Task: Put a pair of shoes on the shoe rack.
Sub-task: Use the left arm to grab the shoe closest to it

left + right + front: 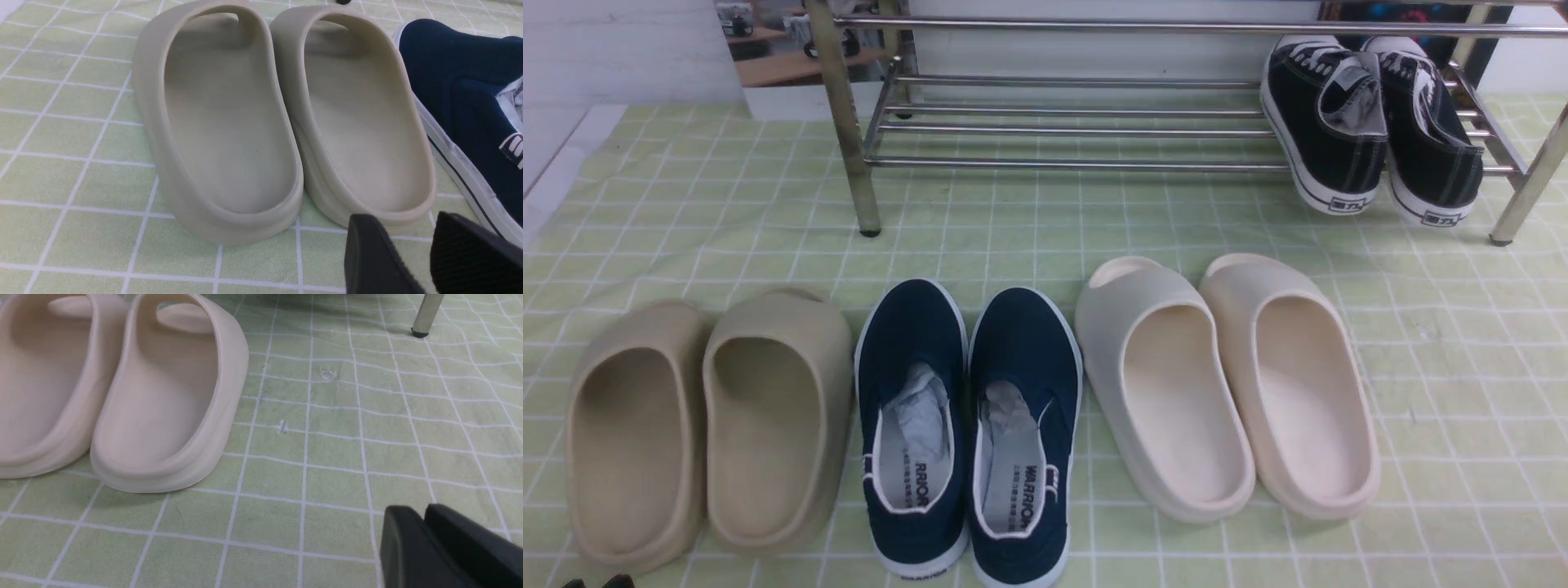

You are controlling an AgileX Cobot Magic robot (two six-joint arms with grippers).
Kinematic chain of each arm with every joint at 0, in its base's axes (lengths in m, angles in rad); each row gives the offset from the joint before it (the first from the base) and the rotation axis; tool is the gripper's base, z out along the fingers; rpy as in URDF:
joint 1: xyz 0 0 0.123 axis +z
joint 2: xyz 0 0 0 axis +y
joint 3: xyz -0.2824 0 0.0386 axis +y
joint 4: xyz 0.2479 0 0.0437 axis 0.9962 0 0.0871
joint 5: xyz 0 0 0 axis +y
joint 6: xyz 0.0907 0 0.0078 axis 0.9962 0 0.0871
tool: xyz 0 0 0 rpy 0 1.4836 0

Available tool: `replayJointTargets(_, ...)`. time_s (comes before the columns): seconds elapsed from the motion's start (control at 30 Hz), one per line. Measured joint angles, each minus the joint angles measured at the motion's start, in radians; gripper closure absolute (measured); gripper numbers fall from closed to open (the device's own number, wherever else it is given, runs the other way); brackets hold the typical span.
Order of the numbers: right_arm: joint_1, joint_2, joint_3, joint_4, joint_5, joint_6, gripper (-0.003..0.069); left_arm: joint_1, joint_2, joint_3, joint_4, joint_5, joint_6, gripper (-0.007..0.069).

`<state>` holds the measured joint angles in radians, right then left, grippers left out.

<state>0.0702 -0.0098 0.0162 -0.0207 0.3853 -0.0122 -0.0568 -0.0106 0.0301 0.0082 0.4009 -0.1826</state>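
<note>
Shoes (pixel 1021 351) sit mid near edge of the table (pixel 686 204), jammed between beige slides (pixel 776 425) and cream slides (pixel 1168 392); rack (pixel 1062 163) is at the far edge. Left end effector (pixel 404 222) slightly open, right end effector (pixel 416 510) slightly open too, both empty. Tight fit, so a grab could snag a slide.

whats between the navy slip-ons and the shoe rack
Nothing. The front view shows only bare green checked cloth between the navy slip-ons and the shoe rack.
</note>
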Motion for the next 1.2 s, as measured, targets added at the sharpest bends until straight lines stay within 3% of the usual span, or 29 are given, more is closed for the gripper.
replayJointTargets(1.2, 0.000, 0.000, 0.000, 0.000, 0.000, 0.000, 0.0514, 0.000, 0.000, 0.000, 0.000, -0.022, 0.000, 0.0386)
